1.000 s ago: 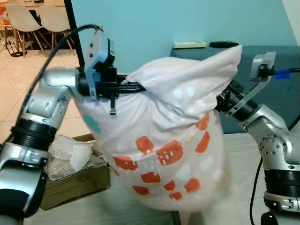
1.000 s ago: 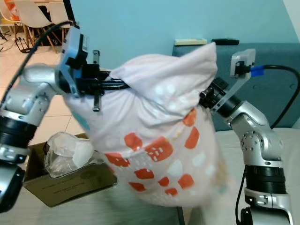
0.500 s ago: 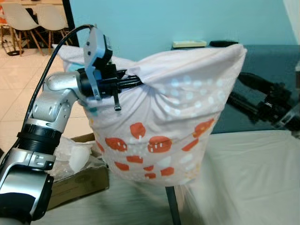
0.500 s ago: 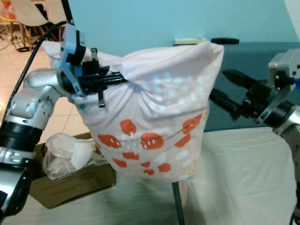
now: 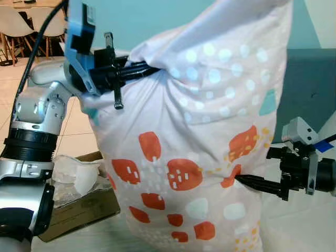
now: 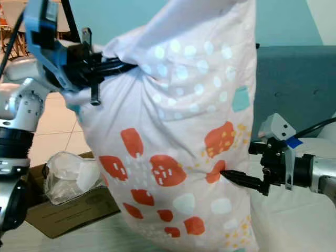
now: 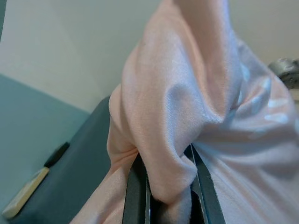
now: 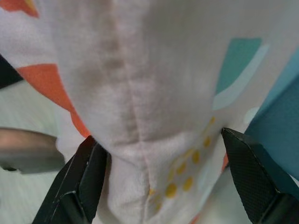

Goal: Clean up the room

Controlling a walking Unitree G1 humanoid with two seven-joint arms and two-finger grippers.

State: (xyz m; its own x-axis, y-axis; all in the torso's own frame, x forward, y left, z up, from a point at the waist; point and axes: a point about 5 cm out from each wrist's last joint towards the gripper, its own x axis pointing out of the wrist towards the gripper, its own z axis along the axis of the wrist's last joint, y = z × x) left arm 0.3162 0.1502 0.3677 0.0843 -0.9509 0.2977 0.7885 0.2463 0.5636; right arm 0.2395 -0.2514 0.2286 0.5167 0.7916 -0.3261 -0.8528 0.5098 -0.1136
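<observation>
A large white pillow point(image 5: 199, 131) with orange, teal and pale blue patches hangs in front of me. My left gripper point(image 5: 149, 67) is shut on a bunch of its fabric at the upper left corner; the left wrist view shows the cloth point(image 7: 177, 107) pinched between the two black fingers point(image 7: 135, 196). My right gripper point(image 5: 242, 179) is low on the right, its tips at the pillow's lower right edge. In the right wrist view the fingers point(image 8: 84, 182) stand wide apart with the pillow's seam point(image 8: 135, 84) between them, open.
A cardboard box point(image 5: 79, 207) stuffed with clear plastic bags sits on the floor at the lower left. A dark teal sofa point(image 5: 312, 89) stands behind the pillow on the right. A white mattress point(image 5: 299, 231) lies below my right arm. White chairs point(image 5: 21, 21) stand far left.
My right gripper let go of the pillow's upper right corner, swung out, and came down to its lower right edge. The left gripper kept its hold and the pillow now hangs higher and closer.
</observation>
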